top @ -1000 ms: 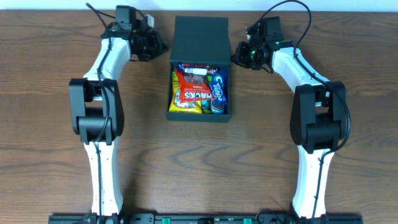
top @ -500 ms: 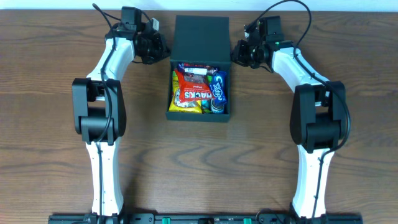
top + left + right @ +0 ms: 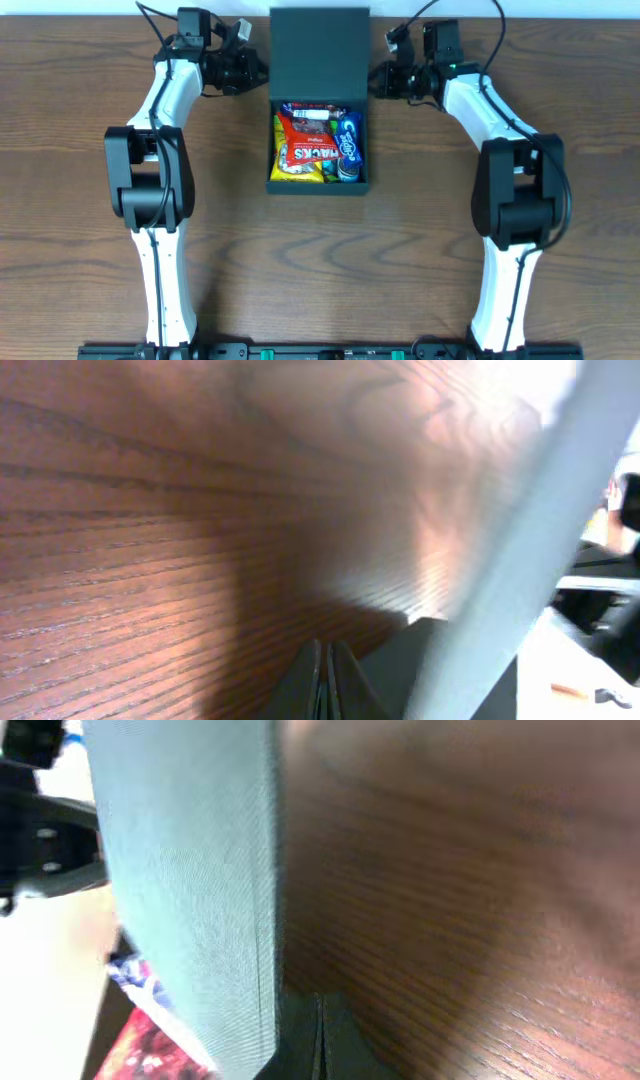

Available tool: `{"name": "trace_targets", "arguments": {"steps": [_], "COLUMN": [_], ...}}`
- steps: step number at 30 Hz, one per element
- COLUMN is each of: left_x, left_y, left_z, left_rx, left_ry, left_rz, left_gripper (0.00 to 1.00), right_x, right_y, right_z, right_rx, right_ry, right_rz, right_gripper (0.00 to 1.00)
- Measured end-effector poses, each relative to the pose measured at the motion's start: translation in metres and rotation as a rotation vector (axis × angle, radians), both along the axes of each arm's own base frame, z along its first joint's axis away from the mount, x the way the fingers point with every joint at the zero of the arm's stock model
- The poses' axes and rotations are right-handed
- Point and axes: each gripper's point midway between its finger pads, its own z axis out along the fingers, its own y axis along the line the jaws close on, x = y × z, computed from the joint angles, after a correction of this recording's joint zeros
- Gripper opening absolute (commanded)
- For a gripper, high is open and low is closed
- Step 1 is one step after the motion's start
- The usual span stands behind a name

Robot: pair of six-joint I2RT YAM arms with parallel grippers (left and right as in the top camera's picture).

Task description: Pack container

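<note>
Starting at the near edge of the wooden table (image 3: pixel 400 250), the left arm (image 3: pixel 150 190) and the right arm (image 3: pixel 515 190) rise from their bases and reach toward the far side. Between them, in the middle of the table, sits the container (image 3: pixel 318 186), a dark green-black cardboard box that stands open. Snack packets lie packed close inside it: a yellow packet (image 3: pixel 298 172) in the near left corner, a red packet (image 3: pixel 312 150) with white lettering over it, a blue packet (image 3: pixel 349 143) along the right wall and a small green item (image 3: pixel 345 173) at the near right corner. Beyond the box's far wall its hinged lid (image 3: pixel 320 50) is open; how steeply it stands cannot be told from overhead. The left gripper (image 3: pixel 250 72) is just beside the lid's left edge and the right gripper (image 3: pixel 383 80) just beside its right edge; whether either touches it is unclear. In the left wrist view the fingers (image 3: pixel 308 678) are pressed together with nothing between them, and a pale blurred lid edge crosses at the right. In the right wrist view the fingers (image 3: pixel 342 1042) are likewise pressed together on nothing, with the lid's face filling the left.
</note>
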Motion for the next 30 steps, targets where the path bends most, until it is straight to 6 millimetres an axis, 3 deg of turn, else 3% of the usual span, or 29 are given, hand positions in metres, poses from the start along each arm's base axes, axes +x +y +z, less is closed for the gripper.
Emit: {"name": "trace_targets", "arguments": {"steps": [5, 6, 9, 14, 19, 22, 27, 30], "left_x": [-0.004, -0.006, -0.016, -0.028, -0.042, -0.053, -0.082, -0.113], "left_y": [0.001, 0.0, -0.002, -0.003, 0.007, 0.014, 0.022, 0.027], "left_z": [0.022, 0.031, 0.076, 0.125, 0.137, 0.14, 0.16, 0.18], "left_rx": [0.018, 0.021, 0.04, 0.068, 0.162, 0.225, 0.28, 0.313], "left_ry": [-0.07, -0.089, -0.195, -0.306, -0.315, -0.302, -0.273, -0.242], "left_rz": [-0.045, -0.057, -0.11, -0.149, -0.151, -0.151, -0.159, -0.169], "left_gripper": [0.06, 0.06, 0.06, 0.06, 0.06, 0.06, 0.06, 0.06], "right_x": [-0.006, -0.014, -0.032, -0.048, -0.054, -0.062, -0.086, -0.11], "right_y": [0.0, 0.003, 0.012, 0.017, 0.006, -0.008, -0.032, -0.045], "right_z": [0.058, 0.076, 0.101, 0.107, 0.096, 0.101, 0.135, 0.162], "right_rx": [-0.008, 0.002, 0.005, -0.006, -0.088, -0.171, -0.288, -0.337], "right_ry": [-0.129, -0.154, -0.187, -0.186, -0.134, -0.116, -0.127, -0.137], "right_rz": [0.039, 0.066, 0.128, 0.178, 0.144, 0.099, 0.026, -0.008], "right_gripper": [0.01, 0.01, 0.01, 0.01, 0.01, 0.01, 0.02, 0.02]}}
